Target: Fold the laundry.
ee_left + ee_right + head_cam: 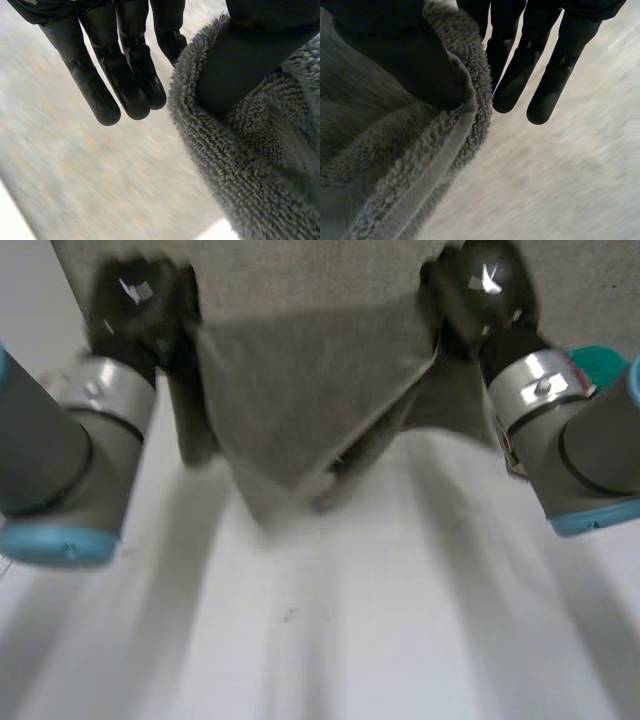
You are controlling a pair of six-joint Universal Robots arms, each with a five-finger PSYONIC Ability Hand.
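Left hand (pixel 125 75) is pinching the towel (pixel 310 390) at its left edge, thumb buried in the pile; right hand (pixel 520 80) is pinching the right edge. It's drooping between them over the far worktop (pixel 400 620). Looking soft, thick, floppy: best gripping near corners, pulling taut.

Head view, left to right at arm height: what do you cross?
left arm → left robot hand → grey towel hanging between the hands → right robot hand → right arm
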